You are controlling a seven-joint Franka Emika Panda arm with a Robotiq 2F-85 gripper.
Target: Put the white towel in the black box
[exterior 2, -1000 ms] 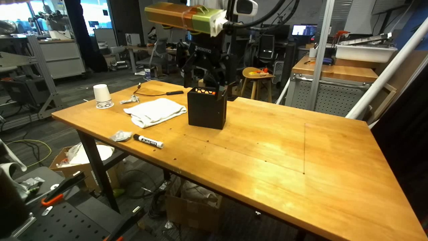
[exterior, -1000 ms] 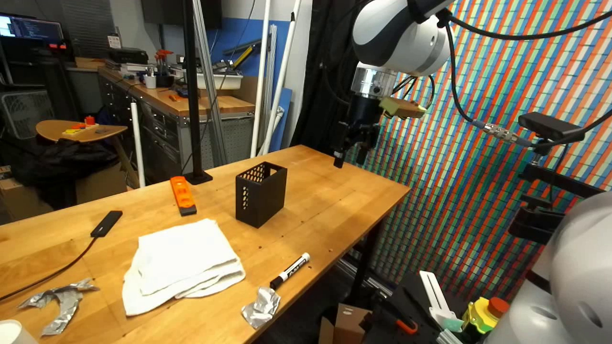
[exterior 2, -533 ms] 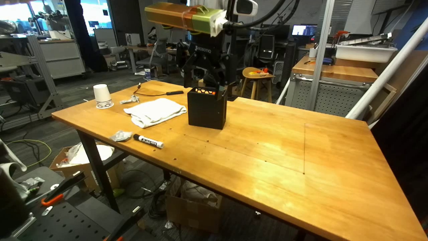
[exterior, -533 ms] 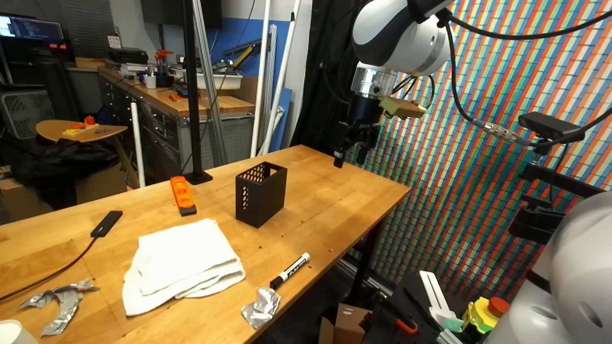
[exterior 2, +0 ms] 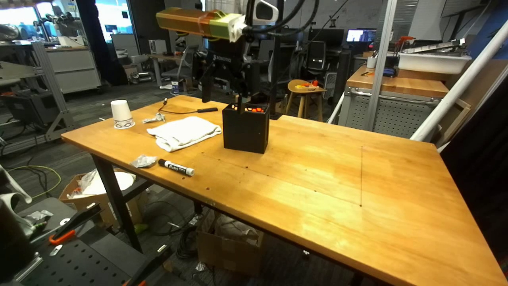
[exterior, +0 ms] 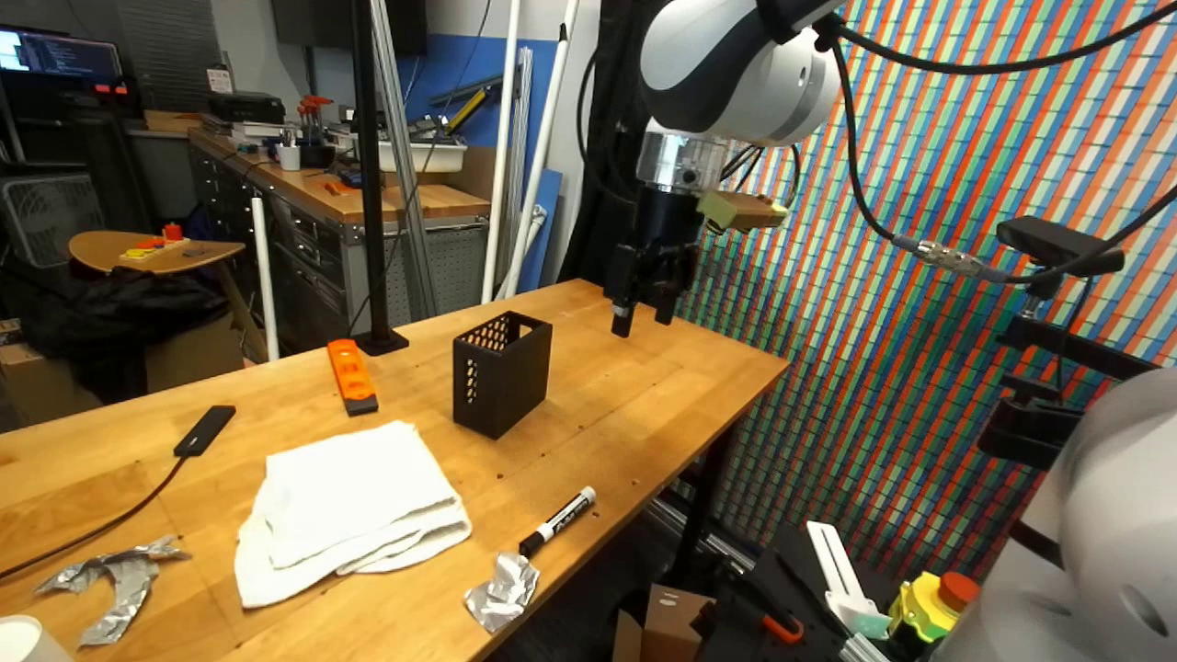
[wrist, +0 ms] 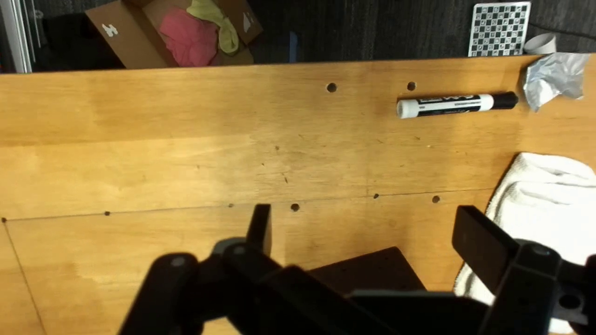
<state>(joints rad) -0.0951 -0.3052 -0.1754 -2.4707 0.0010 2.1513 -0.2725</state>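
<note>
Gripper (wrist: 365, 223) hangs above table (exterior: 644, 395), fingers (wrist: 484, 246) pointing down, spread well apart. Towel (exterior: 354, 501), white and folded, lies flat on table, near box (exterior: 501, 391), gap between them. Box black, upright, open-topped; wrist view shows part of it lower down, framed between fingers; height over box unclear. Marker (exterior: 557, 521) lies near table edge, capped end just beside crumpled foil (exterior: 503, 591). Orange level (exterior: 351, 372) lies near towel and box. Cup (exterior 2: 122, 113) stands upside down, towel between it and box.

Robotics lab with workshop corner: robot arm (exterior: 754, 101), workbench (exterior: 448, 199), tools (exterior: 314, 106), office chairs (exterior 2: 316, 57), monitor (exterior 2: 360, 35).
</note>
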